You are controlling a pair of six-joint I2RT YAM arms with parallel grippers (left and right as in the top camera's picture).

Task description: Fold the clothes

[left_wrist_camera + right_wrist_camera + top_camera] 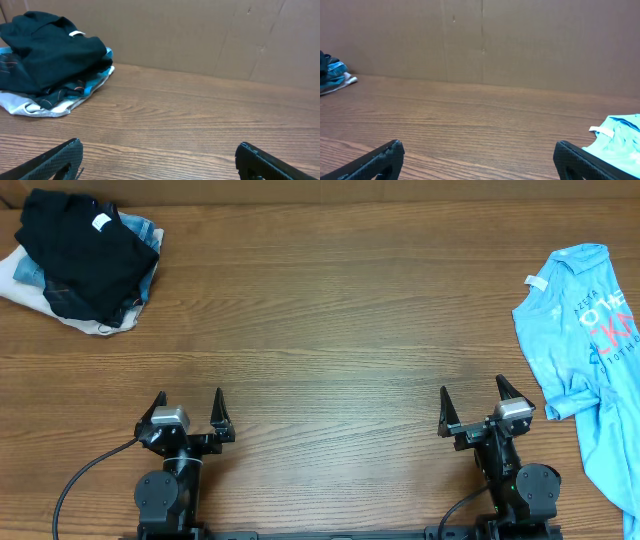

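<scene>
Table [320,330] holds shirt [585,340] lengthwise, collar [562,264] apparently pointing away.

The shirt [572,330] runs off the overhead view's right edge.

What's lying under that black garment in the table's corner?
Under the black garment, denim-blue fabric and white fabric peek out at the edges. The garment covers the rest, so their shape and number stay hidden.
</scene>
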